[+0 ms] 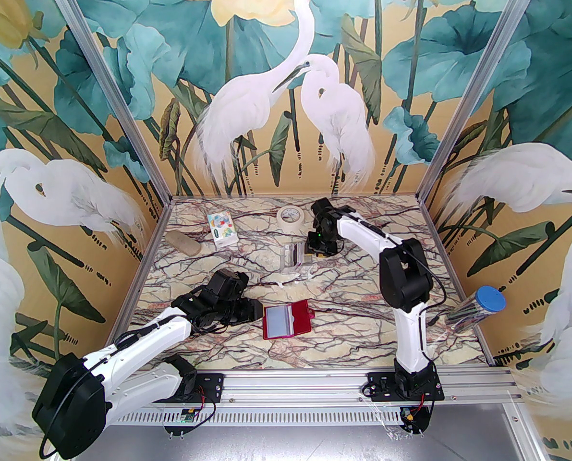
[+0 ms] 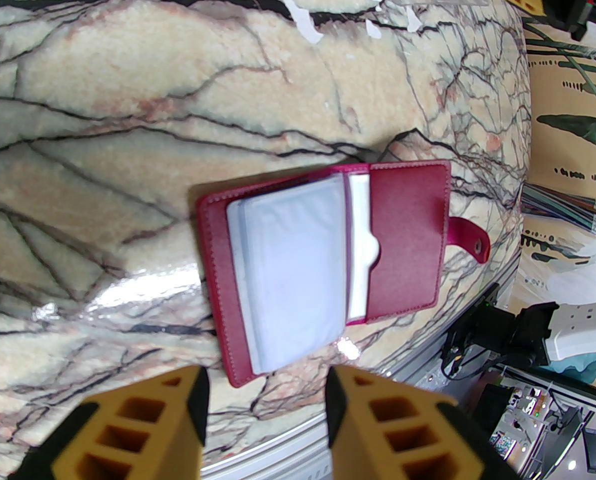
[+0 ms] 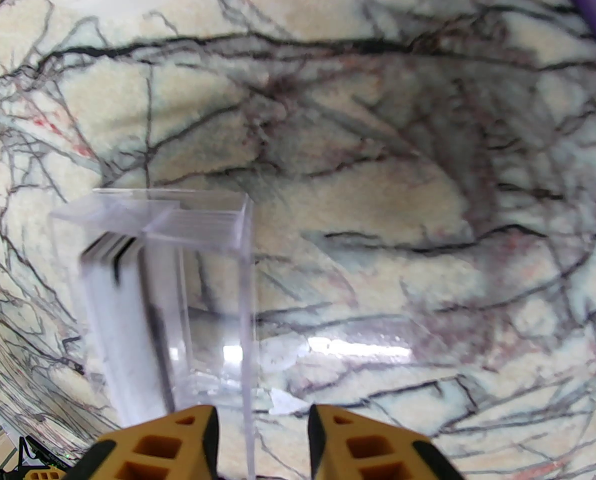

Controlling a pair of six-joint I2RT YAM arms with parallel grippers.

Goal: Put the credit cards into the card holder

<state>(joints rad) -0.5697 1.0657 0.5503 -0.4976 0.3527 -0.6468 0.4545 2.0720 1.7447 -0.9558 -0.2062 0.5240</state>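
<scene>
Step in hand, by my reading: fetching a card from the supply; none is on its way to the holder yet. The right gripper (image 3: 262, 443) is low at the clear plastic box (image 3: 217, 228), jaws partly apart and closed on nothing; one upright wall edge of the box runs down into the gap between them, with no contact evident. The credit cards (image 3: 122, 318) stand on edge inside the box, packed against its left side, pale faces with dark edges. The card holder (image 2: 408, 238) lies open and flat on the marble table (image 1: 353, 348) near the front, well apart from the box, its pale sleeves uppermost and snap tab pointing away from the left arm; whether a sleeve is already filled, cannot tell. The left gripper (image 2: 267, 418) hovers just beside the holder's near edge, jaws apart, empty. Next move calls for shifting the right jaws off the wall and over the top edge of a single card, then closing; the tight packing risks pinching several at once, and the light box may tip or slide. Bystanders: tape roll (image 1: 290, 216), printed packet (image 1: 223, 229) and beige lump (image 1: 182, 244) at the back, blue-lidded tube (image 1: 480, 305) at the right; none lies between box and holder.
</scene>
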